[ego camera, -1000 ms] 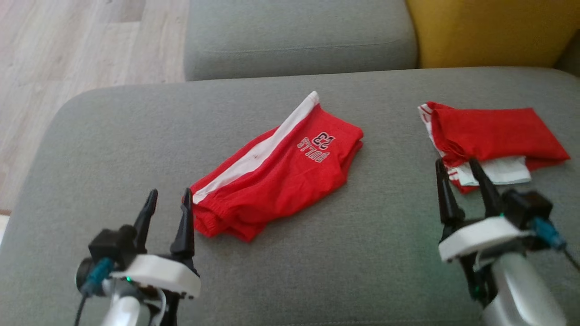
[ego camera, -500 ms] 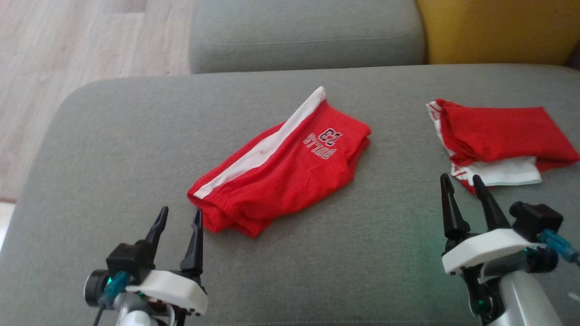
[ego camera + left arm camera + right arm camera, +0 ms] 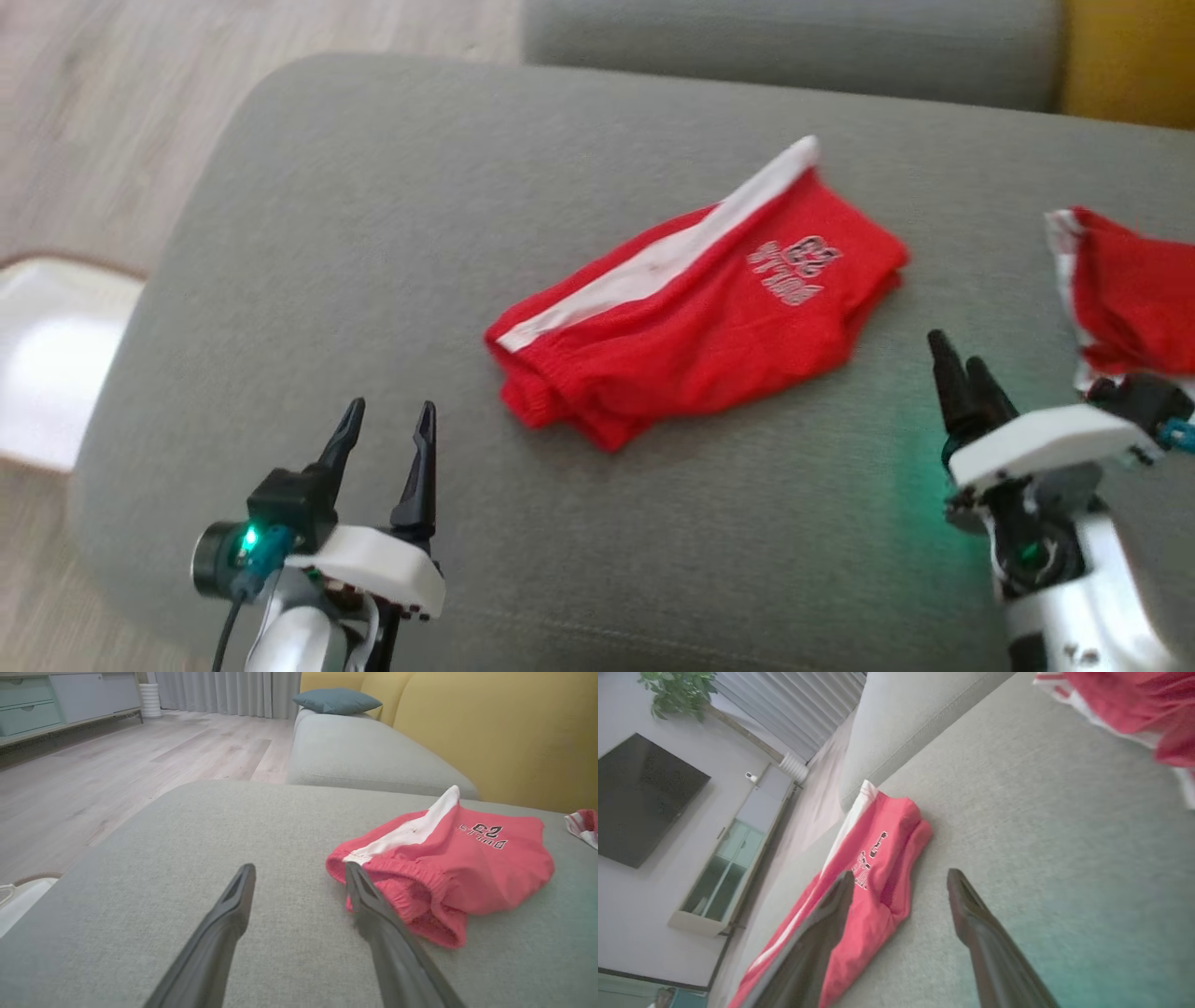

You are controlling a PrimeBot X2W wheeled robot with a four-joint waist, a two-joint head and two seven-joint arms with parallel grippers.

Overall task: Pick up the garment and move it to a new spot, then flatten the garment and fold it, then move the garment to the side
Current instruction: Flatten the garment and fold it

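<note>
Folded red shorts (image 3: 695,299) with a white side stripe and black lettering lie on the grey sofa cushion (image 3: 373,233). They also show in the left wrist view (image 3: 448,858) and the right wrist view (image 3: 864,877). My left gripper (image 3: 390,422) hovers open near the cushion's front, short of the waistband end, nothing between its fingers (image 3: 233,905). My right gripper (image 3: 962,359) stands open to the right of the shorts, also empty (image 3: 901,877).
A second red and white garment (image 3: 1125,299) lies at the right edge, close behind my right gripper. A yellow backrest (image 3: 1130,56) and another grey cushion (image 3: 784,37) stand behind. Wooden floor (image 3: 93,121) and a white object (image 3: 47,364) lie beyond the cushion's left edge.
The whole picture has shifted right and slightly up, so the camera has turned left. Both grippers have drawn back from the garments, and the right one has twisted on its wrist.
</note>
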